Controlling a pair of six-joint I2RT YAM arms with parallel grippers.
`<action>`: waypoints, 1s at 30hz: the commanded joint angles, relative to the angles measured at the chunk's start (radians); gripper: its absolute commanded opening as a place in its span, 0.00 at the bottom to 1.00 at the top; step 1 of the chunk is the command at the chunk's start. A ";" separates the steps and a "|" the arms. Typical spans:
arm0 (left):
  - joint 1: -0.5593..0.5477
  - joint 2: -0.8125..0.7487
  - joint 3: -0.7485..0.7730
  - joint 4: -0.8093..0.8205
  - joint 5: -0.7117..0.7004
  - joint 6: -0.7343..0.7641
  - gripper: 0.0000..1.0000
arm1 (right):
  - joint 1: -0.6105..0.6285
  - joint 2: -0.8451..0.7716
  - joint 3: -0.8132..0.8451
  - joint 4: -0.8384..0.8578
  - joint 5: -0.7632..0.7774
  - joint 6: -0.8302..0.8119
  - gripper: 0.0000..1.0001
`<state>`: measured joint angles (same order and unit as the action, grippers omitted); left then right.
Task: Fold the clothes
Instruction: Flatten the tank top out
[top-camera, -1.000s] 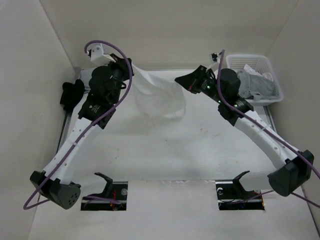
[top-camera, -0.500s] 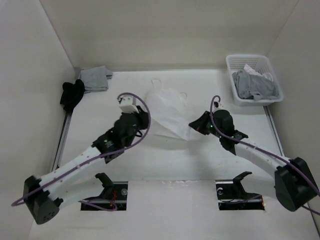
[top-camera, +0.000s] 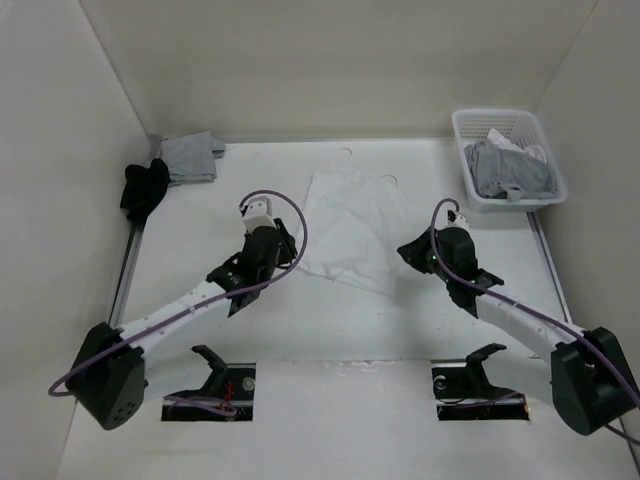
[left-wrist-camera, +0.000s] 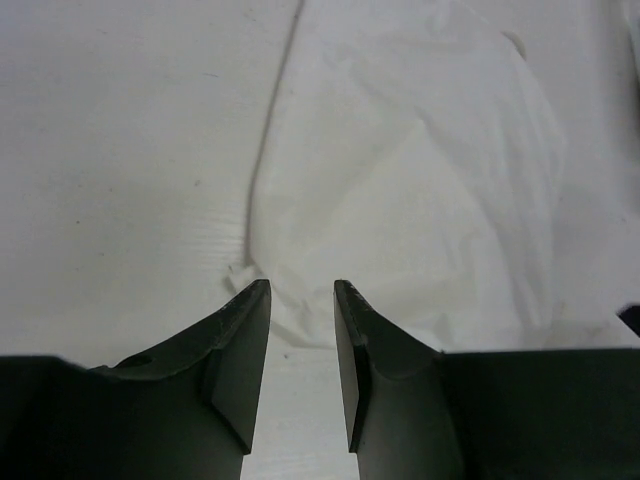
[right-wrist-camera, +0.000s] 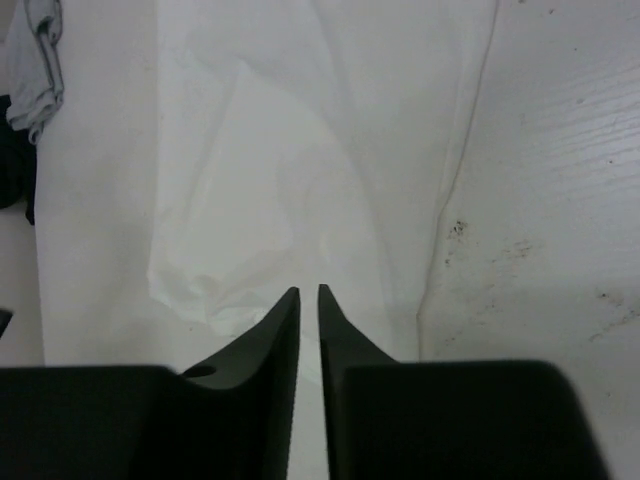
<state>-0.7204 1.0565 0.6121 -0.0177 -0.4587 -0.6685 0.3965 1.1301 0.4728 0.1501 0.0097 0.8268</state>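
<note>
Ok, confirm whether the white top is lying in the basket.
No: the white top lies spread on the table, apart from the white basket, which holds grey garments.

Table (top-camera: 330, 330) holds white top (top-camera: 352, 225), grey garment (top-camera: 190, 157), black garment (top-camera: 146, 187) and white basket (top-camera: 515, 203)

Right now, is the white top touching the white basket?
Apart. The top view shows bare table between the white top and the white basket.

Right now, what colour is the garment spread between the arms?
The garment is white, clearest in the top external view.
</note>
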 joint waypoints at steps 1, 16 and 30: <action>0.090 0.135 -0.025 0.160 0.043 -0.009 0.30 | 0.035 -0.082 -0.025 0.000 0.070 -0.020 0.12; 0.184 0.376 -0.057 0.309 0.178 -0.051 0.24 | 0.121 -0.171 -0.135 -0.109 0.076 -0.002 0.31; 0.195 0.470 -0.034 0.351 0.256 -0.036 0.12 | 0.152 -0.118 -0.145 -0.116 0.093 0.040 0.39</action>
<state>-0.5362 1.5341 0.5610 0.2958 -0.2222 -0.7063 0.5339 1.0229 0.3313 0.0246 0.0776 0.8440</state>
